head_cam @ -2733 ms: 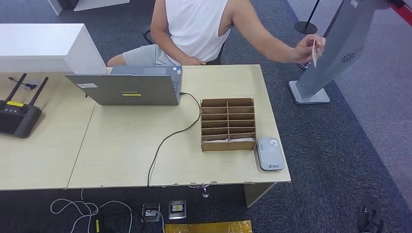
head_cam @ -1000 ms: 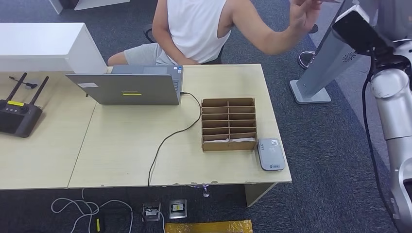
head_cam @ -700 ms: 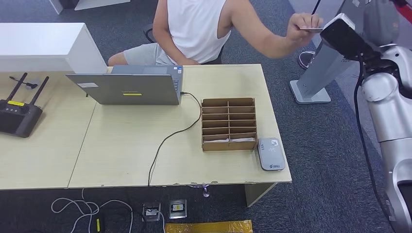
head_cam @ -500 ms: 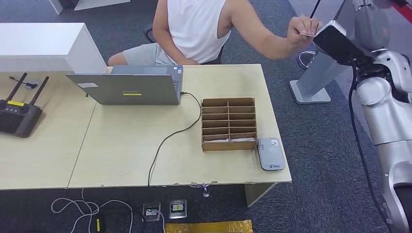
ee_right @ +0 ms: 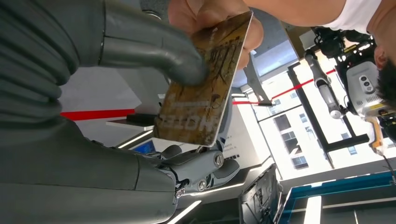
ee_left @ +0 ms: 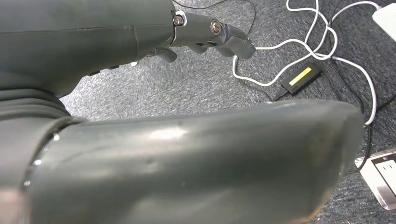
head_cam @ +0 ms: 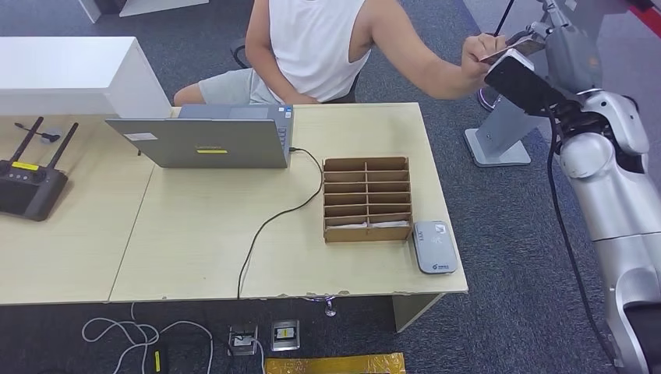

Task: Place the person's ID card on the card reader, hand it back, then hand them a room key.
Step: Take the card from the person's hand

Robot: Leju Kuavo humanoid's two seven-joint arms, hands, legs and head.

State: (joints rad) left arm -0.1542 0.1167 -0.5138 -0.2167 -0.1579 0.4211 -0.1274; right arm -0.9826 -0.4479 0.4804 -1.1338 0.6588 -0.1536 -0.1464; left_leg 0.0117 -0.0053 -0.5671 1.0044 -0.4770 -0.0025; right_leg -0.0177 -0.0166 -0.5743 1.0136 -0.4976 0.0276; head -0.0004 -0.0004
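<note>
Handover beyond the table's far right corner: the right hand, thumb on the ID card the person's hand pinches, should grip firmly before drawing toward the card reader; the left hand hangs loosely curled, holding nothing.

card print reads "HOTEL", upside down, no other legible text

1. Head view: high, faces forward and down over the desk.
2. Left wrist view: close behind left hand, facing the floor.
3. Right wrist view: very close; shares card with head view.
</note>
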